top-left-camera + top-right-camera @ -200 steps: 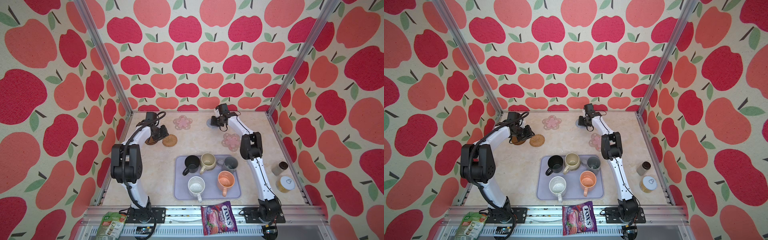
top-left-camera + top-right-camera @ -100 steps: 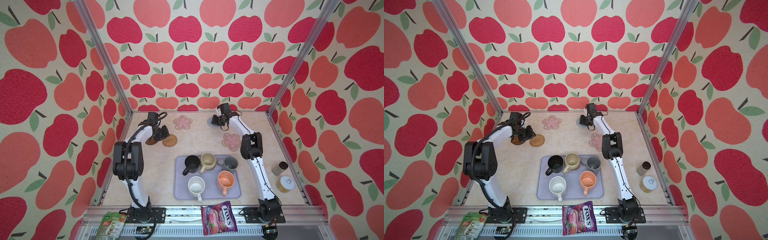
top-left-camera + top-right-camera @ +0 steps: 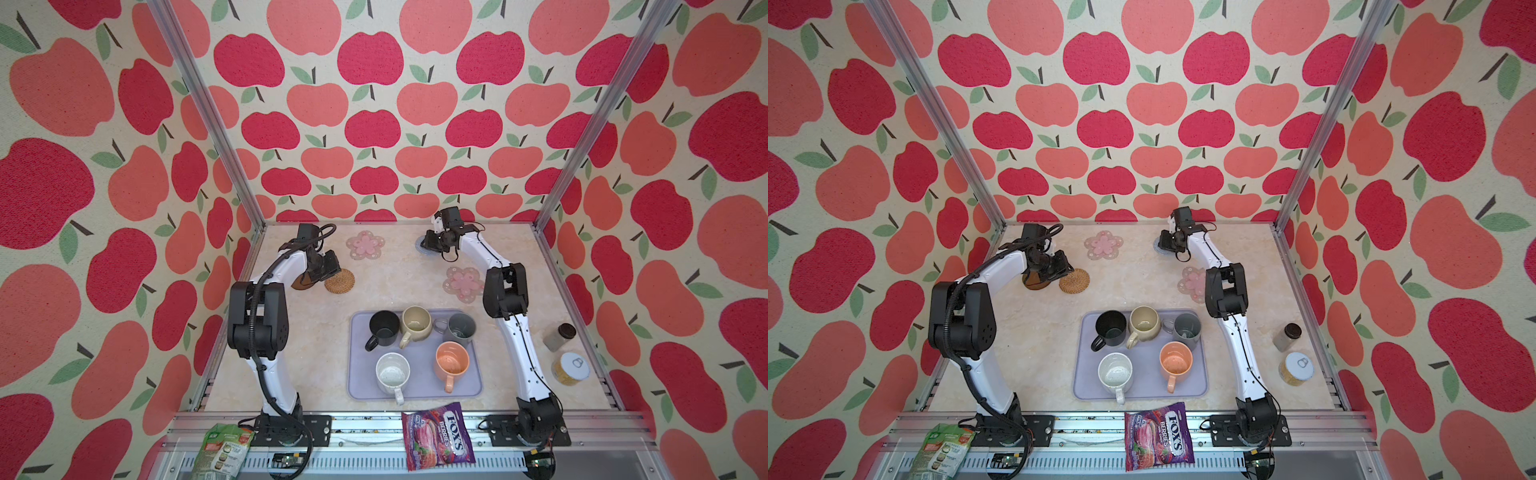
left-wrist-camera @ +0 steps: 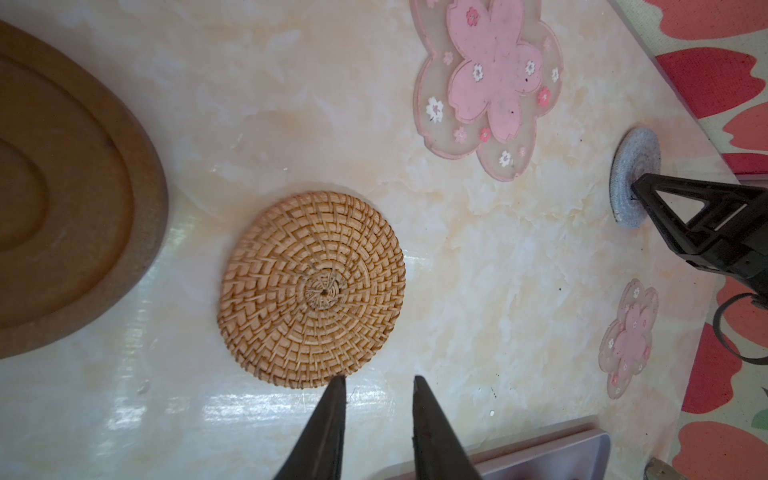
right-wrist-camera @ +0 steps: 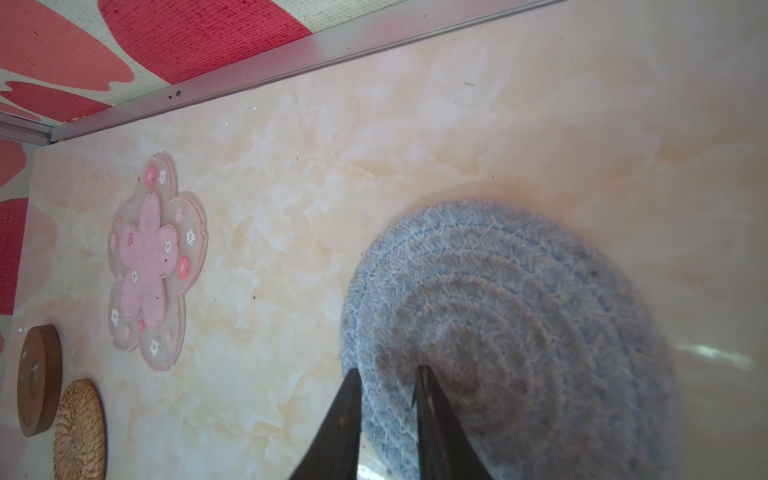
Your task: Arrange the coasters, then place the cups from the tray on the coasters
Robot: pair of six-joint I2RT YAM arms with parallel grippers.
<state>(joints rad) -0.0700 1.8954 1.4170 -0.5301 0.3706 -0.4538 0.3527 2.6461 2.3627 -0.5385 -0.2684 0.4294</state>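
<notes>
Beside brown disc (image 4: 62, 187), woven tan coaster (image 4: 311, 291)

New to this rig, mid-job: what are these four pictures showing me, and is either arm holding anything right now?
Two white robot arms, each ending in two fingers. Both top views look down on the whole table; each wrist view looks along one arm's fingers. On the table lie five coasters: brown disc, rattan coaster, grey-blue coaster, two pink flower coasters. Five mugs stand on the lavender tray. The left gripper is open at the rattan coaster's edge; the right gripper open over the grey-blue coaster. Neither holds anything.
</notes>
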